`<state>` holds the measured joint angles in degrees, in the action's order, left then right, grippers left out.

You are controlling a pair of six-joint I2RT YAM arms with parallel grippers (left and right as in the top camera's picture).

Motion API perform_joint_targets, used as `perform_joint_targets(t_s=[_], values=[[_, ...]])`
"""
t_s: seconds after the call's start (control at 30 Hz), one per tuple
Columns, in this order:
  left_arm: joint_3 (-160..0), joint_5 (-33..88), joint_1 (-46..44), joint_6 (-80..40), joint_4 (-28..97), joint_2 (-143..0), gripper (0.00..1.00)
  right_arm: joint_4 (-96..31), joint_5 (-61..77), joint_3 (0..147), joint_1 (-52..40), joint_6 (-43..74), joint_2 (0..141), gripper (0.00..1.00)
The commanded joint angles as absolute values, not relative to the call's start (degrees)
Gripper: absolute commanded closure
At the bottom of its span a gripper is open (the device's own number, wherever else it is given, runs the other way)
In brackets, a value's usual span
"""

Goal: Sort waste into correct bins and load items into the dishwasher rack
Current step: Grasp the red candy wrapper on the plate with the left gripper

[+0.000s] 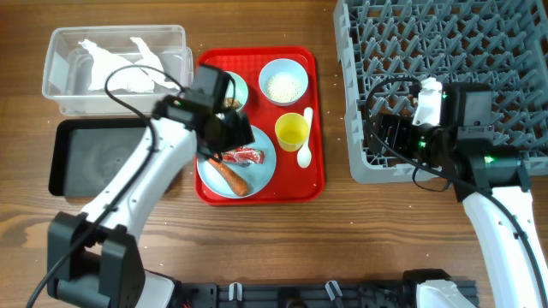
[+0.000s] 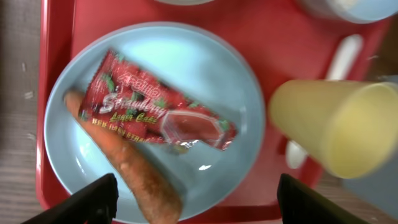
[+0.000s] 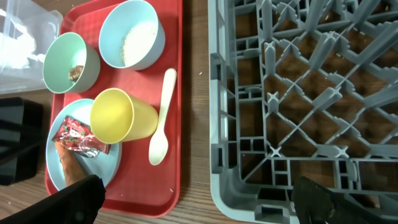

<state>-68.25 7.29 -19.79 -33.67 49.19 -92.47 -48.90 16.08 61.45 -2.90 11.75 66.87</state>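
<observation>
A pale blue plate (image 1: 261, 171) on the red tray carries a red-and-white wrapper (image 1: 244, 156) and an orange carrot stick (image 1: 229, 177). My left gripper (image 1: 224, 137) hovers open just above them. In the left wrist view the wrapper (image 2: 158, 102) and carrot (image 2: 134, 168) lie on the plate (image 2: 205, 74), ahead of the wide-apart fingers (image 2: 93, 199). A rice bowl (image 1: 283, 81), yellow cup (image 1: 292, 131) and white spoon (image 1: 306, 141) stand on the tray. A second bowl (image 3: 71, 62) holds a brown scrap. My right gripper (image 1: 381, 137) is open at the grey rack (image 1: 402, 51).
The clear tub (image 1: 116, 32) at the back left holds a crumpled white napkin (image 1: 128, 73). The black tray (image 1: 86, 158) lies in front of it. The red serving tray (image 1: 295, 180) sits between these bins and the rack, with a strip of wood on each side.
</observation>
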Motion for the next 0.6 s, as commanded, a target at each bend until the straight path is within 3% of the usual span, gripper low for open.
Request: perform_joint_targets(t_s=[0.0, 0.2, 0.47, 0.57], values=[[-59.5, 2.0, -21.5, -39.9, 38.8, -93.0, 0.18, -49.1, 16.8, 62.5, -2.7, 12.0, 67.2, 0.00], [-50.9, -2.2, -21.5, -39.9, 24.6, -93.1, 0.14, -49.4, 16.8, 62.5, -2.7, 12.1, 67.2, 0.00], [-50.8, -4.0, -21.5, -39.2, 21.9, -97.6, 0.02, -49.5, 16.8, 62.5, -2.7, 12.1, 67.2, 0.00], [-50.8, -3.9, -21.5, -39.2, 21.6, -100.4, 0.02, -49.6, 16.8, 62.5, -2.7, 12.1, 67.2, 0.00]])
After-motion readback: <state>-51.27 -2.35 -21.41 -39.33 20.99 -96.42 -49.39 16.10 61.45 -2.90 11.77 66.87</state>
